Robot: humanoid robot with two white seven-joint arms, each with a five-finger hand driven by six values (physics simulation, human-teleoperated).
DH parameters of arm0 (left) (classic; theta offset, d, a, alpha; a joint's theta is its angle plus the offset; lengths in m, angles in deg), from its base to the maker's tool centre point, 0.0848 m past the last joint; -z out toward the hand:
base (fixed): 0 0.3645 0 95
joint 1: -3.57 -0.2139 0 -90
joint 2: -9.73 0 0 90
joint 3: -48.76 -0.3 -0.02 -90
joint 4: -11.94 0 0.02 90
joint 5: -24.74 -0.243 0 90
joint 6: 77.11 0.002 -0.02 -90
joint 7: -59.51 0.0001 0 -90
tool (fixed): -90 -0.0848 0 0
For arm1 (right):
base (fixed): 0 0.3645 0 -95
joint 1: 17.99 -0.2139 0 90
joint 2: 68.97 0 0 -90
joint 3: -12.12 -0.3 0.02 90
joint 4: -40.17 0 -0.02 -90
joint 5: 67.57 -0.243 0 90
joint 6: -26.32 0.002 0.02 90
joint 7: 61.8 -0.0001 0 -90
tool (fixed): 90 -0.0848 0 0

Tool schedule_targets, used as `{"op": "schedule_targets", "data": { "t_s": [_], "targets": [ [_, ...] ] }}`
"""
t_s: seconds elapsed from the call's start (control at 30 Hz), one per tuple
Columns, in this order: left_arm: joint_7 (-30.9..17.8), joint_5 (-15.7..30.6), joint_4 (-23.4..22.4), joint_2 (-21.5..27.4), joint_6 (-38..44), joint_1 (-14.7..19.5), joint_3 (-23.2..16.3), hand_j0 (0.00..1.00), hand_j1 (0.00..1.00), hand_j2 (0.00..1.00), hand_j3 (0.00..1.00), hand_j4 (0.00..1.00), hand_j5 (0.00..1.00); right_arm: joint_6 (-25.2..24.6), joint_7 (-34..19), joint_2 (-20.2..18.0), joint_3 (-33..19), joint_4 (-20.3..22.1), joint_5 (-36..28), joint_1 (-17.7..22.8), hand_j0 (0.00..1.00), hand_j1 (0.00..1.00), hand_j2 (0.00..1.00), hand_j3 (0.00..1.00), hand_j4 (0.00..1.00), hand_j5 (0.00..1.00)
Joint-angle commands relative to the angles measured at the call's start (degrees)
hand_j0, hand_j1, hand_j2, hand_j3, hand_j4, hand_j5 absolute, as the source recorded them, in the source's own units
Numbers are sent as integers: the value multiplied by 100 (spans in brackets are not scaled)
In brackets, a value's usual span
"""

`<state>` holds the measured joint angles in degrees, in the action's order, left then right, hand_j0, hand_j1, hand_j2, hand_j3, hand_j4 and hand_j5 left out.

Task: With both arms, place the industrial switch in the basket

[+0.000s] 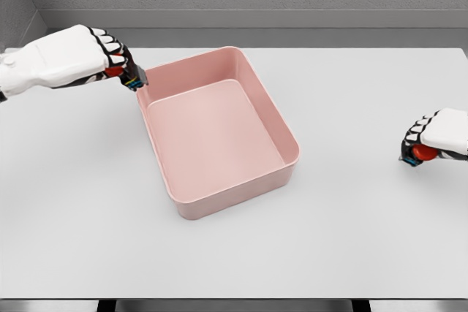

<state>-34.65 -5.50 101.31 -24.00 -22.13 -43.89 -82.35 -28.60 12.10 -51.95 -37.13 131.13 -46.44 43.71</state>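
Now from the head view, both hands are curled around switches: the left hand (110, 56) holds one switch (130, 77) just at the pink basket (289, 140)'s far-left rim, the right hand (431, 140) grips another (418, 153) well off on the table (351, 239). They look small, stiff and light, best pinched by the body; mostly hidden, so I can't tell their long axis.

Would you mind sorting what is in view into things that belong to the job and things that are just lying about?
Belonging to the job:
- pink basket, nothing in it
- switch gripped in the left hand, at the basket's far left corner
- switch gripped in the right hand, far right

Just lying about:
- nothing; only the white table
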Motion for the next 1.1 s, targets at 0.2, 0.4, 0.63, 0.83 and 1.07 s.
{"op": "schedule_targets", "data": {
  "t_s": [0.2, 0.4, 0.63, 0.83, 1.07],
  "targets": [
    [-330, -35, 169, -617, 2, -9, -81, 44, 44, 44, 44, 44, 44, -7, 2, 134, -6, 1, -65, -88, 48, 48, 48, 48, 48, 48],
    [-489, -361, 125, -1214, 2, -44, -178, 44, 44, 44, 44, 44, 44, -7, 2, 249, -6, -8, -65, -211, 48, 48, 48, 48, 48, 48],
    [-638, -466, -24, -1443, 2, -62, -354, 48, 48, 48, 48, 48, 48, -7, 10, 345, -6, -8, -82, -325, 48, 48, 48, 48, 48, 48],
    [-568, -413, -15, -1417, 2, -62, -345, 100, 100, 100, 100, 100, 100, -7, 10, 424, -6, -8, -82, -387, 48, 48, 48, 48, 48, 48],
    [-550, -27, 81, -1259, 2, -62, -336, 100, 100, 100, 100, 100, 100, -7, 10, 591, 3, -8, -82, -527, 48, 48, 48, 48, 48, 48]
  ]
}}
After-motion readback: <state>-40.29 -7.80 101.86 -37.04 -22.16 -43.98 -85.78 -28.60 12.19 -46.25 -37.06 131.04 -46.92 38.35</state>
